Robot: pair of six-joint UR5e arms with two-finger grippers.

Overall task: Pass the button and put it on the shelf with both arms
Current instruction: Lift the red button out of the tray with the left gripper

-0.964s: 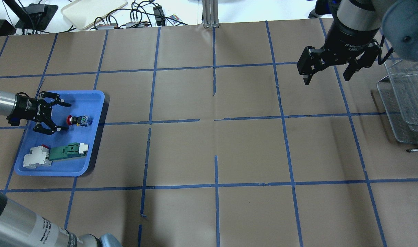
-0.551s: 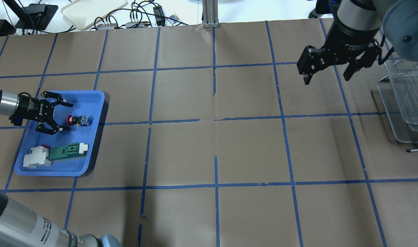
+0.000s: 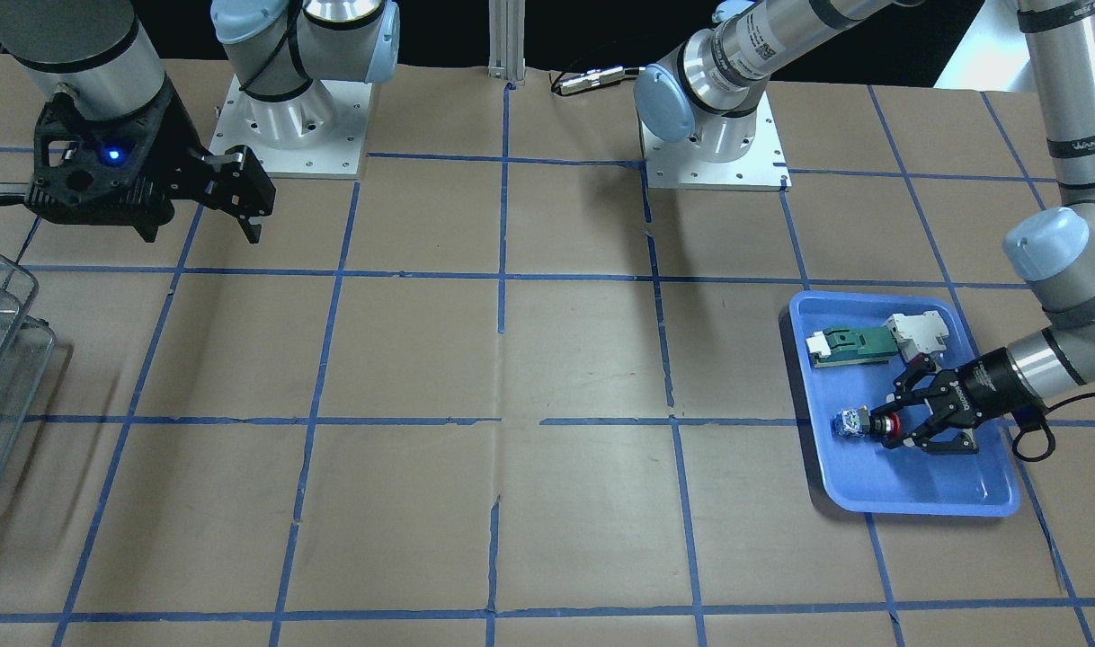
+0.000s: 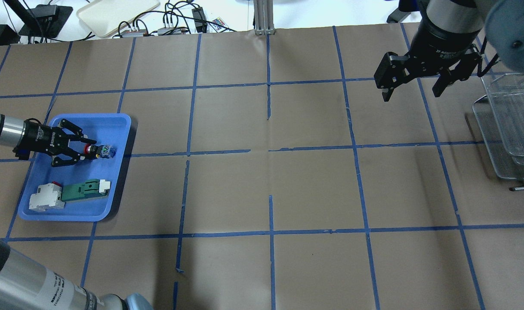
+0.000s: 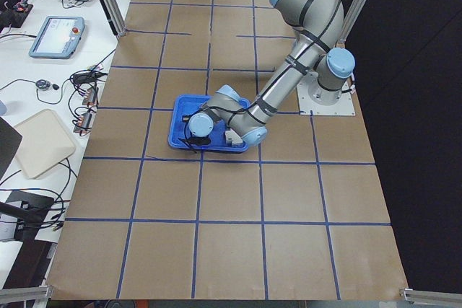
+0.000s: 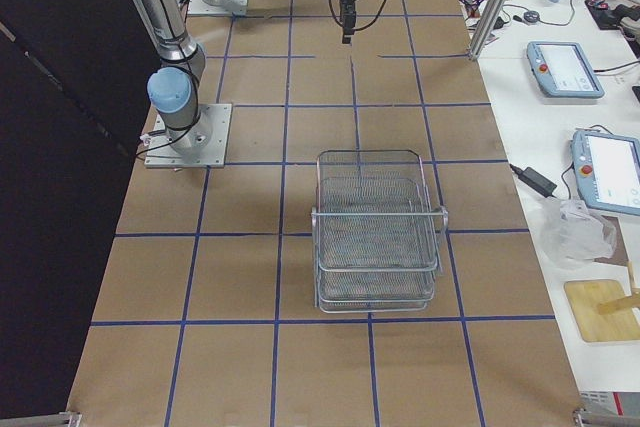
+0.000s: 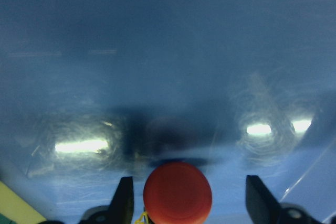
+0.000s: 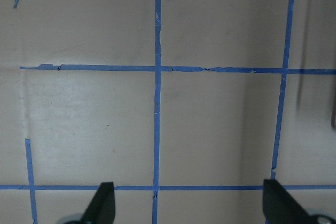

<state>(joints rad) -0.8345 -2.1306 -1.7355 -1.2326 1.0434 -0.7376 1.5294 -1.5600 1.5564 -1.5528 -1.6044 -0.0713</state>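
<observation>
- I see the counter (image 4: 313, 189) covered end to end in brown paper, with blue tape laid over it in a grid of large squares; several tape lines are broken or peeling near the middle.
- A blue tray (image 4: 109, 129) lies flat on it at the robot's left end, across one of the tape lines.
- The shelf (image 6: 375, 217) stands upright on it at the robot's right end, over a crossing of tape lines and well apart from the tray.
- The end of the shelf's own metal crossbar sticks out at its side.
- Two pale base plates (image 3: 332, 153) (image 3: 754, 166) sit side by side along the robot's edge, each carrying an arm.
</observation>
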